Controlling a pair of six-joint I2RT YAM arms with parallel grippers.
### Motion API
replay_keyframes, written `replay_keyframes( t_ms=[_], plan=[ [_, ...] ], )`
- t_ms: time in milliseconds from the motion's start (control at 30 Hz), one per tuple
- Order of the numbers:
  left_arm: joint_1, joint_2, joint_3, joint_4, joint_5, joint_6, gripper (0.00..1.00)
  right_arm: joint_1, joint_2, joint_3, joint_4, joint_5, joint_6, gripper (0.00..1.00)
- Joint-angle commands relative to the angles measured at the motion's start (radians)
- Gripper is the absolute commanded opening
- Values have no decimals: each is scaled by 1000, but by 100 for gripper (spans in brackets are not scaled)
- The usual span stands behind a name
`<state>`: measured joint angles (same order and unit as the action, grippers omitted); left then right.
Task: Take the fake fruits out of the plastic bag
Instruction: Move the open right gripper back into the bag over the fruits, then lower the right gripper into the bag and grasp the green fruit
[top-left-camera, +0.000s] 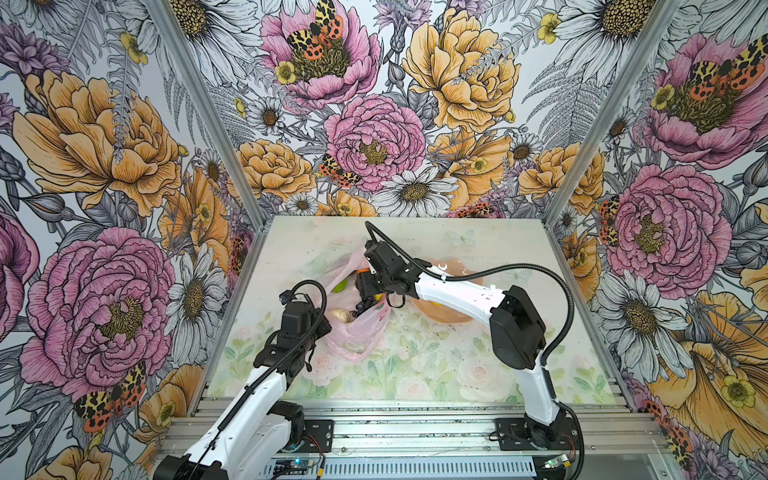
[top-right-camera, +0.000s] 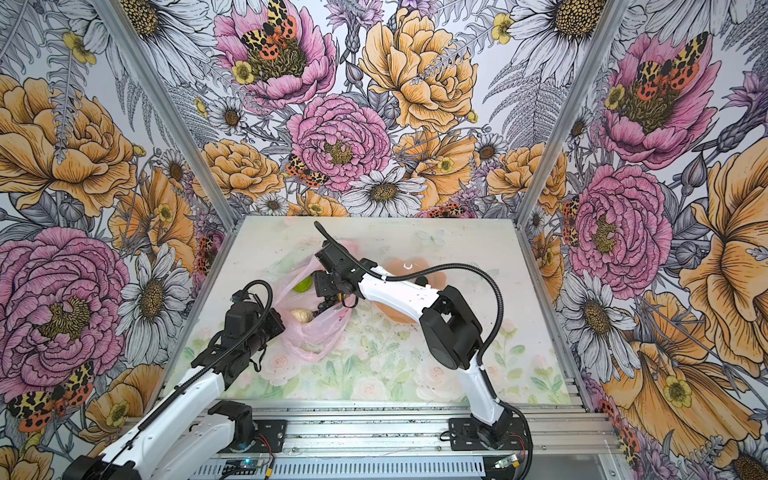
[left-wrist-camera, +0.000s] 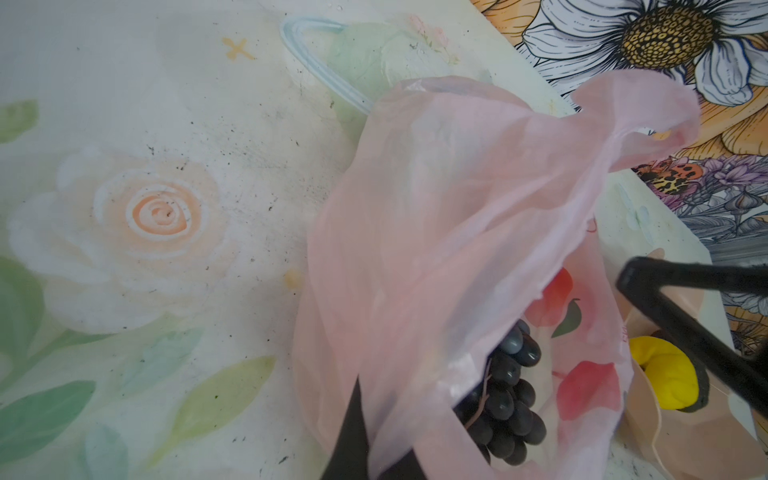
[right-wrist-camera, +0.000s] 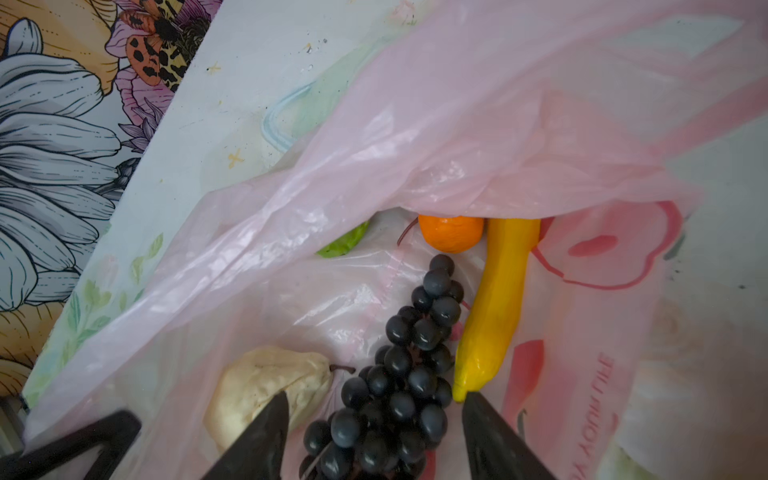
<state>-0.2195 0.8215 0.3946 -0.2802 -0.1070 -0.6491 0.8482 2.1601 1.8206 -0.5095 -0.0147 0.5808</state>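
The pink plastic bag (top-left-camera: 357, 332) (top-right-camera: 316, 332) lies mid-table with its mouth held open. My left gripper (left-wrist-camera: 382, 436) is shut on the bag's left edge, with film (left-wrist-camera: 457, 208) pinched between its fingers. My right gripper (right-wrist-camera: 376, 397) reaches into the bag and is open. Its fingers stand either side of the dark grape bunch (right-wrist-camera: 399, 374) (left-wrist-camera: 507, 395). Beside the grapes lie a yellow banana (right-wrist-camera: 494, 307), an orange (right-wrist-camera: 451, 235), a green lime (right-wrist-camera: 343, 245) (top-left-camera: 341, 286) and a cream lumpy piece (right-wrist-camera: 266, 386) (top-right-camera: 302, 316).
A peach bowl (top-left-camera: 449, 318) (left-wrist-camera: 685, 436) stands right of the bag under my right arm, with a yellow fruit (left-wrist-camera: 660, 374) in it. A pale green film with a blue loop (left-wrist-camera: 316, 62) lies behind the bag. Flowered walls close in three sides.
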Motion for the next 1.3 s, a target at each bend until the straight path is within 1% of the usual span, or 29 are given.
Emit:
replay_keyframes(
  t_ms=[0, 167, 300, 433, 600, 767, 833, 867, 900, 1067, 1167, 1267],
  plan=[
    [-7, -28, 37, -47, -30, -8, 0, 18, 69, 71, 65, -30, 81, 67],
    [-7, -45, 49, -69, -38, 2, 0, 35, 154, 136, 129, -46, 125, 67],
    [-3, -43, 53, -71, -46, 19, 0, 39, 240, 228, 160, -77, 164, 68],
    [-3, -34, 50, -71, -59, 39, 0, 36, 321, 329, 160, -49, 198, 71],
    [-3, -33, 28, -47, -62, 65, 0, 28, 387, 404, 156, 11, 239, 73],
    [-6, -39, 10, -12, -34, 81, 0, 23, 443, 476, 156, -1, 284, 76],
    [-10, -39, 8, -4, -27, 88, 0, 23, 470, 514, 157, -20, 304, 80],
    [-13, -39, 7, 0, -23, 92, 0, 22, 489, 538, 157, -34, 317, 98],
    [-16, -41, 7, 2, -22, 92, 0, 22, 504, 558, 156, -47, 330, 99],
    [-24, -54, 3, 1, -29, 96, 0, 21, 543, 593, 151, -44, 393, 99],
    [-26, -61, 0, 1, -30, 94, 0, 17, 553, 594, 144, -37, 423, 96],
    [-26, -62, 0, 2, -32, 94, 0, 17, 573, 611, 144, -44, 465, 89]
  ],
)
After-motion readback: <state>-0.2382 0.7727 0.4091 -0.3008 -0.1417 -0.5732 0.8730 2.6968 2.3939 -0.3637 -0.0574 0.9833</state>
